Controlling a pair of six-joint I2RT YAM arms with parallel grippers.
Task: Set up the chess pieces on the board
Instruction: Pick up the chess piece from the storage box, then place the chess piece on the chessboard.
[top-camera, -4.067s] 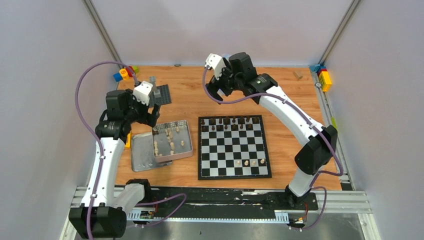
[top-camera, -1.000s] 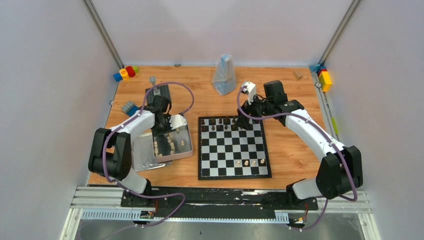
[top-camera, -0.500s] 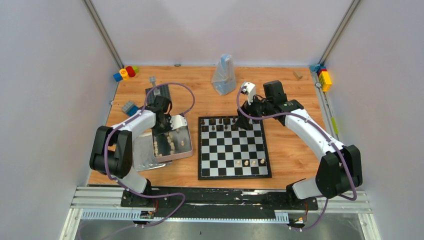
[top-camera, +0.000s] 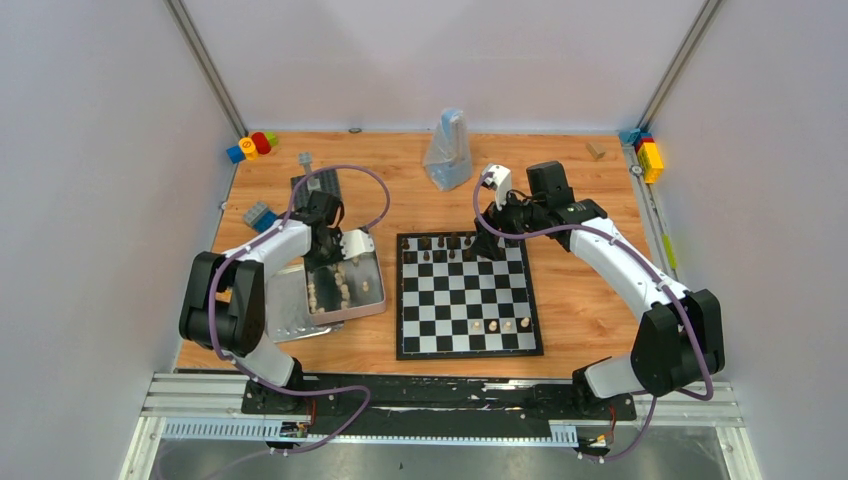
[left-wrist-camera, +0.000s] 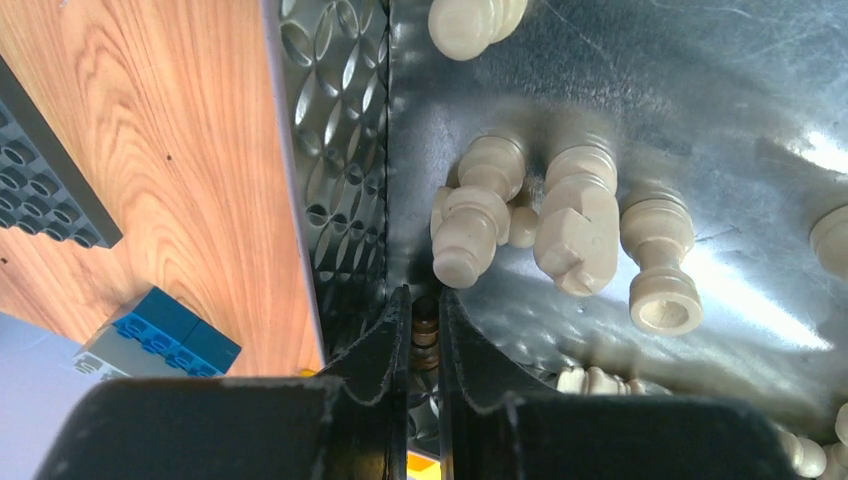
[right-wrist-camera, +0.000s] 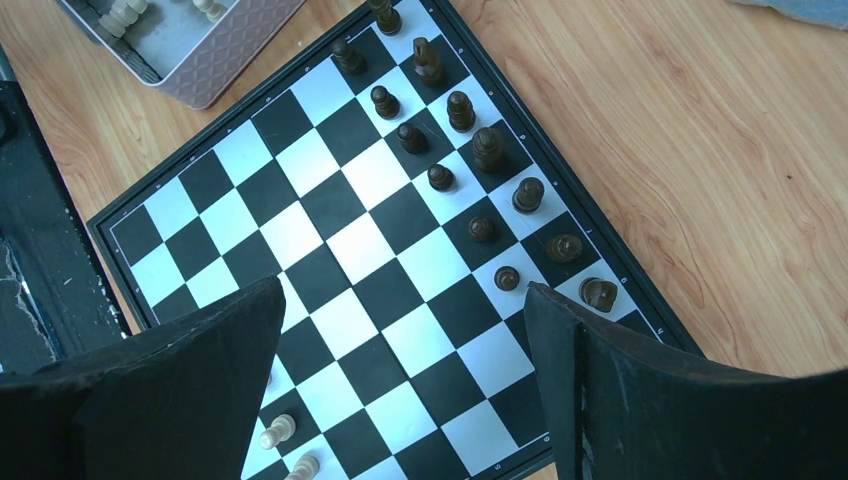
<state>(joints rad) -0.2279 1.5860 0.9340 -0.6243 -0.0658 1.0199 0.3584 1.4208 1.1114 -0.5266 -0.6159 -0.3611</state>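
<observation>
Wooden table (top-camera: 580, 200); left end effector (left-wrist-camera: 423, 306) pinches dark piece (left-wrist-camera: 425, 336); right end effector (right-wrist-camera: 402, 292) wide.

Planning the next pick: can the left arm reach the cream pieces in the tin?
Likely yes: the left gripper sits inside the open tin beside the cream pieces, though shut on a dark piece.

Silver tin (top-camera: 372, 300) left; clear bag (top-camera: 446, 150) far centre; coloured bricks (top-camera: 252, 146) at far corners.

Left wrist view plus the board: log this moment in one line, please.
left gripper: shut on dark piece in tin | right gripper: open, above board | cream pieces: many in tin
</observation>
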